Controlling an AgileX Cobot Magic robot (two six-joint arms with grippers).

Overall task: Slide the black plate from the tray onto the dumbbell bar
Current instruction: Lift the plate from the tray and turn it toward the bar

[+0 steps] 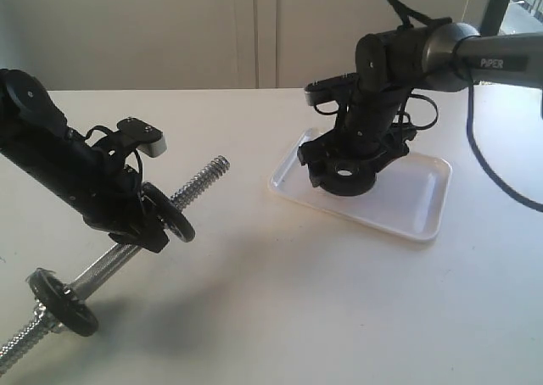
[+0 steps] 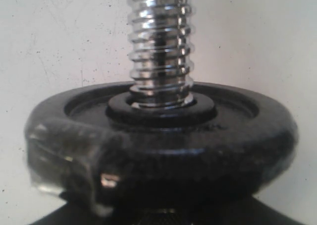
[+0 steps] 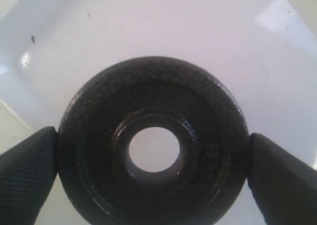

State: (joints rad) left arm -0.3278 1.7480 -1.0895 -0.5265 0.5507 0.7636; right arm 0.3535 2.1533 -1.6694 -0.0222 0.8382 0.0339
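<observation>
The black plate is over the white tray, its centre hole showing white tray behind; I cannot tell whether it rests on the tray. My right gripper is shut on it, one finger touching each side of its rim. From the exterior camera that gripper points down over the tray's left part. My left gripper is shut on the dumbbell bar, holding the threaded end tilted up. A black disc sits on the bar just ahead of the left jaws and hides them.
A second black disc sits near the bar's low end at the table's front left. The right arm's cable hangs beside the tray. White table surface lies between bar and tray.
</observation>
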